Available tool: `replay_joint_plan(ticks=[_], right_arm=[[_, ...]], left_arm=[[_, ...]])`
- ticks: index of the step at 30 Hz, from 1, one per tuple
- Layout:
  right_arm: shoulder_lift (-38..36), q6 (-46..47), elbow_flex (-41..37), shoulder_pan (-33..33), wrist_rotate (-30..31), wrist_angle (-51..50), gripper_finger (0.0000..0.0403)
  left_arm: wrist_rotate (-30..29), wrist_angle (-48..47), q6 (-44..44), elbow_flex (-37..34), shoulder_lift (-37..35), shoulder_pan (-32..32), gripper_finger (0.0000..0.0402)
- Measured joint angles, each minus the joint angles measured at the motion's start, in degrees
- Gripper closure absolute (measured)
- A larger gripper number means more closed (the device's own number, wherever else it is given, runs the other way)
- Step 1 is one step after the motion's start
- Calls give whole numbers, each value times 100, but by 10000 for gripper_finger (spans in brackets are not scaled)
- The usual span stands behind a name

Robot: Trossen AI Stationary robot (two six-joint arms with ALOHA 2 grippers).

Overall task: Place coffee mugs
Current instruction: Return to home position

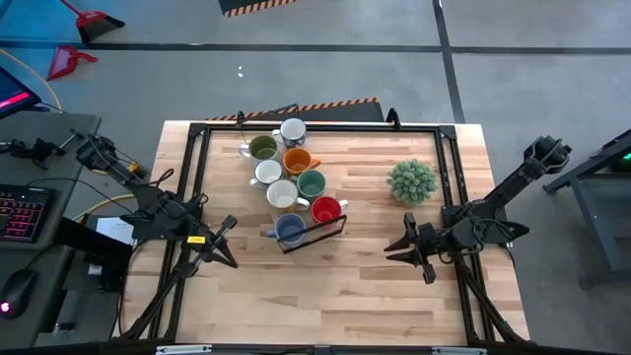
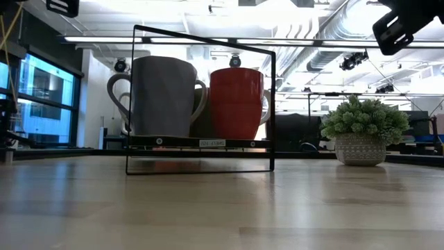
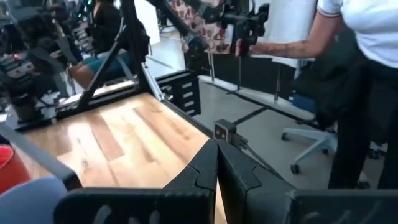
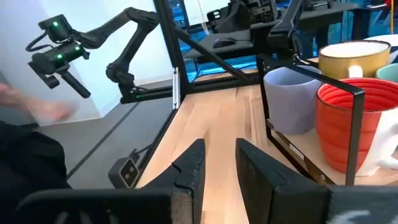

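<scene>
Glazed ceramic coffee mugs (image 1: 267, 173), round and handled, cluster mid-way across the pale wood-plank worktop (image 1: 345, 296). The blue mug (image 1: 289, 229) and red mug (image 1: 325, 209) stand side by side on a thin black wire shelf (image 2: 201, 142). Behind them crowd the olive mug (image 1: 262, 148), orange mug (image 1: 297, 161), teal mug (image 1: 312, 183) and three white ones. A spiky potted plant (image 1: 411, 181) sits apart. The left tool (image 3: 217, 165), fingers pressed together, and the right tool (image 4: 219, 165), slightly spread, hang on either side of the shelf.
</scene>
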Motion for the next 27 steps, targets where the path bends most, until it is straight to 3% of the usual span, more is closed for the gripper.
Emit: replay_joint_plan(ticks=[6, 16, 20, 27], right_arm=[[0, 58, 0, 0, 57, 78, 334], [-21, -557, 9, -100, -695, 91, 334], [-549, -817, 7, -451, -1467, -124, 334], [-1781, -1091, -244, -1216, -1749, -840, 334]], left_arm=[[-148, -11, -23, 0, 5, 0, 401], [-148, -8, -23, 0, 5, -2, 401], [-148, -8, -23, 0, 5, -2, 402], [-148, -8, -26, 0, 5, -2, 402]])
